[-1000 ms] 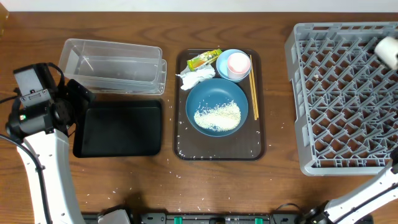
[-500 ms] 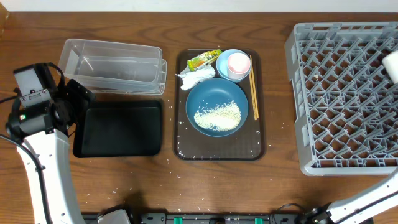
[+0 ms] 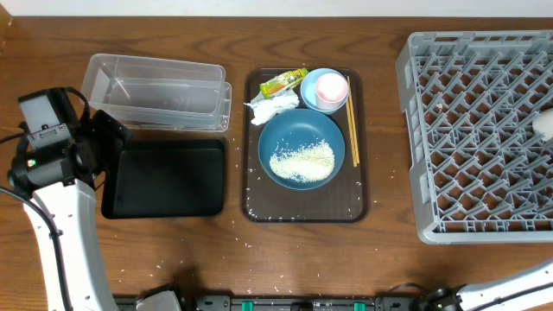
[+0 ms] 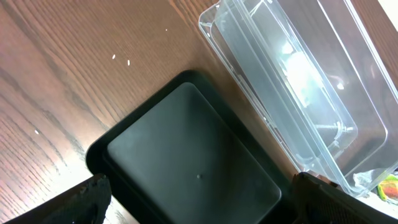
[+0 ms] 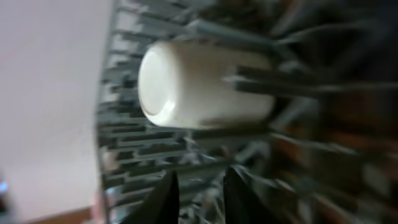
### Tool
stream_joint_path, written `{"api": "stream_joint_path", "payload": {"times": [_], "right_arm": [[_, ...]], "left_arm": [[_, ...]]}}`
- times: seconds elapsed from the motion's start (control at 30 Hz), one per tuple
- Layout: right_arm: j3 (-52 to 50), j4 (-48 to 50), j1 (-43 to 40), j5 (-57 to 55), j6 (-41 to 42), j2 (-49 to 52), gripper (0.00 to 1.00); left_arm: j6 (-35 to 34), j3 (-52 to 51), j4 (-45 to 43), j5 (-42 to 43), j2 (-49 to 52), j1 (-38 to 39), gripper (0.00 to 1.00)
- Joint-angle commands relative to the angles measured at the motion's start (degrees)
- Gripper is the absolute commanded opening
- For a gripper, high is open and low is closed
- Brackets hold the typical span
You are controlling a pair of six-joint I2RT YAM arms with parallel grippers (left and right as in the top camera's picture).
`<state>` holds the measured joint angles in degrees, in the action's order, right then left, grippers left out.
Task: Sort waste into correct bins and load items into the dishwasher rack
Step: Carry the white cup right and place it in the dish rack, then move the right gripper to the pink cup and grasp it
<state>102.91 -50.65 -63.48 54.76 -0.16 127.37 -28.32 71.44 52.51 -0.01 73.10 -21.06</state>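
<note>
The cup [image 5: 199, 84] is left on its side among the pegs of the rack [image 3: 467, 130], and the right gripper [image 5: 200, 186], narrowly parted and empty, is drawn nearer than a second ago (left gripper [image 4: 202, 199] held open above the black tray [image 4: 186, 143]), so another item is judged next.

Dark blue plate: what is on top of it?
A heap of white rice grains sits on the dark blue plate, near its middle; the rest of its face is bare. Whatever lies under the heap is covered.
</note>
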Motion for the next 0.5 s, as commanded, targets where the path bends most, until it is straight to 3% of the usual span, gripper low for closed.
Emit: {"api": "stream_joint_path", "payload": {"times": [0.0, 0.17, 0.2, 0.23, 0.3, 0.4, 0.47], "right_arm": [[0.6, -0.2, -1.6, -14.8, 5.7, -10.4, 0.25], [0.6, 1.0, -1.0, -11.2, 8.5, -21.0, 0.26], [0.6, 1.2, -0.6, -8.0, 8.6, -22.6, 0.36], [0.6, 1.6, 0.0, -3.4, 9.4, -24.3, 0.67], [0.6, 3.2, 1.8, 6.6, 12.1, -26.6, 0.85], [0.6, 8.9, 6.9, 16.5, 12.9, -28.5, 0.88], [0.6, 9.4, 11.6, 15.4, 13.6, -29.3, 0.89]], "left_arm": [[0.0, 1.2, 0.2, -0.5, 0.2, -0.2, 0.95], [0.0, 1.2, 0.2, -0.5, 0.2, -0.2, 0.95], [0.0, 1.2, 0.2, -0.5, 0.2, -0.2, 0.95], [0.0, 1.2, 0.2, -0.5, 0.2, -0.2, 0.96], [0.0, 1.2, 0.2, -0.5, 0.2, -0.2, 0.95], [0.0, 1.2, 0.2, -0.5, 0.2, -0.2, 0.95], [0.0, 1.2, 0.2, -0.5, 0.2, -0.2, 0.95]]}}
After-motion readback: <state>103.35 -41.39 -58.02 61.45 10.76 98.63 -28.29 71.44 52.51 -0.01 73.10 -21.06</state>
